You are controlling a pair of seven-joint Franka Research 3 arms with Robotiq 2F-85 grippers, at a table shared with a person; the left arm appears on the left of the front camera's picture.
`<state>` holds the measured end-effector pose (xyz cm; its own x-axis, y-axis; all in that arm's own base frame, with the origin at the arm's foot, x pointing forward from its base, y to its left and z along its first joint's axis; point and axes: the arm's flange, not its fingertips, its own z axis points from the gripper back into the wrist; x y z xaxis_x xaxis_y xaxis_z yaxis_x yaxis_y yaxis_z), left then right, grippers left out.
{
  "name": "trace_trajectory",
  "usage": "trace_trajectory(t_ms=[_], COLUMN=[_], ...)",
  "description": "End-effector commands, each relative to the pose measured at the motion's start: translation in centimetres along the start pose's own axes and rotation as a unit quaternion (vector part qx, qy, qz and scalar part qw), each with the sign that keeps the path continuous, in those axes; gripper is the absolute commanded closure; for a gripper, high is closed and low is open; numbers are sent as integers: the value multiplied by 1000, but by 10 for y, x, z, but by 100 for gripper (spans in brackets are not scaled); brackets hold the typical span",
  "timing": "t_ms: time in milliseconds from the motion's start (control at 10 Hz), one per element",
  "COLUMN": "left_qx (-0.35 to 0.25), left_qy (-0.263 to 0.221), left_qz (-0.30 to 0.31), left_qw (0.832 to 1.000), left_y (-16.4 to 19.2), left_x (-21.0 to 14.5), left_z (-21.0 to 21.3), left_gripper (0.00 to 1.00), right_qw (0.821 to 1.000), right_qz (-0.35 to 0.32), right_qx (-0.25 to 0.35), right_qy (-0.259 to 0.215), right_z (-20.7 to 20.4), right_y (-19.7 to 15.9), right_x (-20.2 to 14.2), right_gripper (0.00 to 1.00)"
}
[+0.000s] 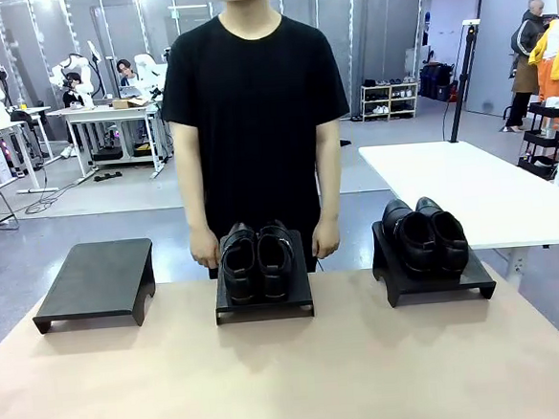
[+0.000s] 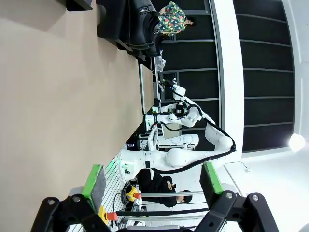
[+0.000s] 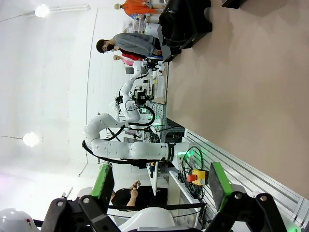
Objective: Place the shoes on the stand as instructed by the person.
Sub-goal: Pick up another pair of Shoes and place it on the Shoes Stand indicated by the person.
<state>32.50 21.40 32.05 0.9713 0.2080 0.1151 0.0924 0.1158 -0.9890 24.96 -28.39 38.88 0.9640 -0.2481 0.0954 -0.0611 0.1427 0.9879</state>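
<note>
Both claws, left (image 2: 152,181) and right (image 3: 161,181), hang wide and empty while one pair of shoes (image 1: 256,259) sits on the middle stand (image 1: 264,302), another (image 1: 424,235) on the right stand (image 1: 433,280); I await the person's (image 1: 258,105) instruction before reaching.

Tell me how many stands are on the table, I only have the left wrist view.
Observer: Three black ones in a row. The left stand holds no shoes.
Operator: Where are the shoes?
Observer: One pair sits on the middle stand, another pair on the right stand.
Operator: And the person?
Observer: The person stands just behind the middle stand, facing the robot.
</note>
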Motion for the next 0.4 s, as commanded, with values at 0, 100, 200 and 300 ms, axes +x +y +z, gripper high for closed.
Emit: trace_trajectory(t_ms=[0, 100, 200, 300], left_qx=[4, 4, 4, 4], left_qy=[7, 7, 7, 7], left_qz=[-3, -3, -3, -3], left_qw=[1000, 1000, 1000, 1000], left_y=[-4, -4, -4, -4], left_x=[-2, -2, -2, -2], left_z=[1, 1, 1, 1], left_gripper=[0, 0, 0, 0], right_qw=[1000, 1000, 1000, 1000], right_qz=[4, 4, 4, 4], right_qx=[-5, -5, -5, -5], right_qy=[-3, -3, -3, -3], right_z=[-1, -1, -1, -1], right_y=[2, 2, 2, 2], right_x=[-1, -1, -1, -1], right_gripper=[0, 0, 0, 0])
